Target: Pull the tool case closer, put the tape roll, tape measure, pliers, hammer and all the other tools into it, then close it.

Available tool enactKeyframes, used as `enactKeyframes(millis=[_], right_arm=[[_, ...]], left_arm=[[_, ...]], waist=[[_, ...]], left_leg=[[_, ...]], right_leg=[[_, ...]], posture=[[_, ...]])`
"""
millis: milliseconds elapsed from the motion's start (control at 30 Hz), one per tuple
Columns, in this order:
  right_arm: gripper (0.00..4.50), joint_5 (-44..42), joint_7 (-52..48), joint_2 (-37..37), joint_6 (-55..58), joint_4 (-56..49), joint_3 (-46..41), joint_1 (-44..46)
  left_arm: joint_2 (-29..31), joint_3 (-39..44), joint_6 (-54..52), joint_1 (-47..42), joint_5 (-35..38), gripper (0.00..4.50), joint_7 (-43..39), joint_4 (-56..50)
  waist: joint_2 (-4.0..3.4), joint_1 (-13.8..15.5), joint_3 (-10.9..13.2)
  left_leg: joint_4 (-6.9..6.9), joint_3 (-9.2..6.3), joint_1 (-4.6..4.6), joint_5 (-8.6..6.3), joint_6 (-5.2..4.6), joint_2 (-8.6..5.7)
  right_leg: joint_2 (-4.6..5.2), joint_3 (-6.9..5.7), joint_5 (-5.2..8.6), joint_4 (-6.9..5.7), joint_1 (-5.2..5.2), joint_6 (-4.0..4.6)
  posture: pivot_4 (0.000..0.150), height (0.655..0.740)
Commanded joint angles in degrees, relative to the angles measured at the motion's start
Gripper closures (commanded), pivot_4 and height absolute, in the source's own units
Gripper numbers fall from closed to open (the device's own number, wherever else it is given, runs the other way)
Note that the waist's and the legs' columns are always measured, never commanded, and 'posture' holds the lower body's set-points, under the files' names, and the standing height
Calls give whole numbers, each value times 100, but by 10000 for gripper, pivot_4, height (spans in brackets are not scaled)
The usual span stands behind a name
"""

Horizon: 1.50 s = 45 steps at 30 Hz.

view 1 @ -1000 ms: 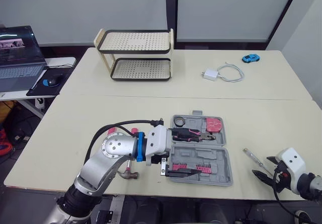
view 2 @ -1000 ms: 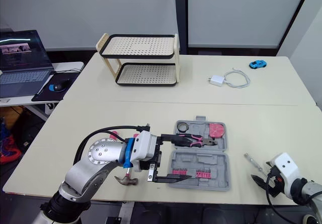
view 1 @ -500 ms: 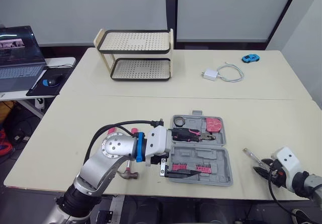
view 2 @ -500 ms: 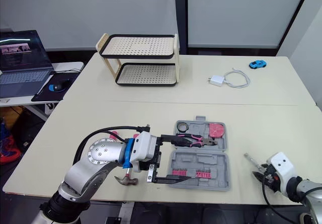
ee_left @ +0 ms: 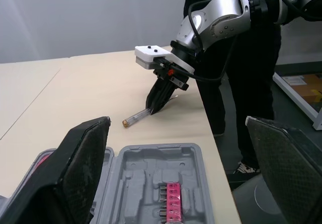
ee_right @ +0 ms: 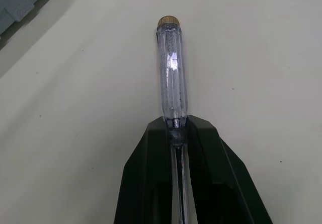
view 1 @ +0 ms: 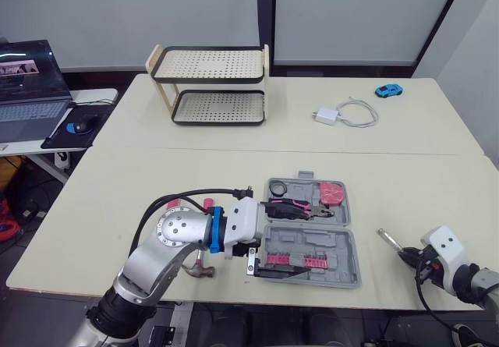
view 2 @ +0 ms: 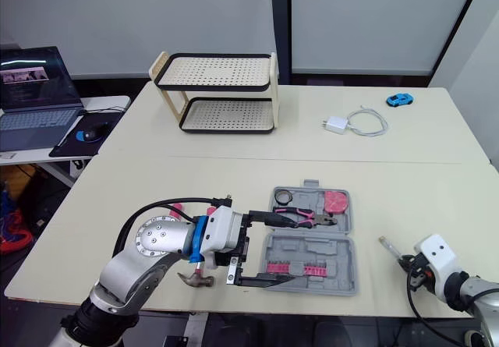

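Right wrist view: our right fingers (ee_right: 146,183) pinch the clear screwdriver (ee_right: 171,73) by its shaft on the desk (ee_right: 75,108). Our left fingers (view 1: 281,267) gape wide over the open tool case (view 1: 349,253), lower centre of the eye views.

Hammer (view 2: 196,280) mostly under L arm (view 1: 178,234); screwdriver (ee_right: 170,73) shaft inside R claw (ee_right: 177,127)

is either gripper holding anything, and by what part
The right gripper is shut on the screwdriver, pinching its thin shaft right next to the clear handle. The left gripper is open over the tool case and holds nothing.
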<state>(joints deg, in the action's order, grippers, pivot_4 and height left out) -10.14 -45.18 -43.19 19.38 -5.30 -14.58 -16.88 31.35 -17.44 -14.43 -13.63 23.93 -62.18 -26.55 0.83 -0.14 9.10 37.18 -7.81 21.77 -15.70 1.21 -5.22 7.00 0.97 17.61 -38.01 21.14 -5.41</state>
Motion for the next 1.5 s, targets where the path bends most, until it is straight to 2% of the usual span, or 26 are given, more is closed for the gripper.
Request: enactKeyframes(millis=[33, 133, 233, 433, 600, 833, 1200, 1500], right_arm=[[43298, -133, -182, -266, 203, -805, -52, 31], [43298, -290, -288, -470, 676, -1525, 33, 152], [43298, -436, -294, -669, 1344, -2193, 244, 437], [43298, -19, -287, -1399, 2290, -3063, 1374, 1387], [43298, -93, -261, -1279, 3321, -3694, 2471, 2601], [43298, 84, 224, -461, 4446, -3756, 3846, 3834], [43298, 477, 272, -700, 4614, -3617, 5094, 4558], [43298, 733, 398, -544, 4565, -3340, 5500, 4784]], left_arm=[[119, 430, 151, 204, 267, 0, -62, -49], [231, 862, -35, 501, 677, 0, -58, -20], [465, 1203, 253, 909, 706, 0, -384, 266], [585, 1522, 565, 1017, 629, 0, -532, 618], [708, 1655, 497, 964, 742, 0, -703, 754], [859, 1732, 757, 922, 577, 0, -1001, 1207], [1034, 1779, 957, 1114, 456, 0, -1125, 1210], [1027, 1676, 1001, 945, 326, 0, -1143, 1238]], waist=[[-2, -21, -1], [-3, -34, -2], [-4, -36, -2], [1, 31, 2], [4, -6, 3], [8, -36, 5], [8, -34, 5], [8, -39, 5]], left_leg=[[0, 1, 0, 0, 0, 1], [-3, -4, 0, -1, -2, 5], [-1, -6, 0, -2, -3, 3], [1, -14, 7, -3, -4, -3], [-2, -14, 11, -1, -2, -2], [-8, -16, 13, 3, 5, -2], [-9, -23, 15, 2, 4, -2], [-8, -22, 16, 3, 6, -5]], right_leg=[[0, 0, 0, 0, 1, 0], [-4, -1, 0, -2, 4, 0], [-3, -1, 0, -1, 3, 0], [2, -10, 0, 6, 3, 0], [3, -9, 0, 6, 10, 0], [2, -7, 0, 6, 21, 1], [3, -8, 0, 3, 28, 1], [4, -7, 0, 3, 31, 1]], posture=[[1500, 7400], [1500, 7400], [1500, 7400], [1500, 7400], [1500, 7400], [1500, 7400], [1500, 7400], [1500, 7400]])
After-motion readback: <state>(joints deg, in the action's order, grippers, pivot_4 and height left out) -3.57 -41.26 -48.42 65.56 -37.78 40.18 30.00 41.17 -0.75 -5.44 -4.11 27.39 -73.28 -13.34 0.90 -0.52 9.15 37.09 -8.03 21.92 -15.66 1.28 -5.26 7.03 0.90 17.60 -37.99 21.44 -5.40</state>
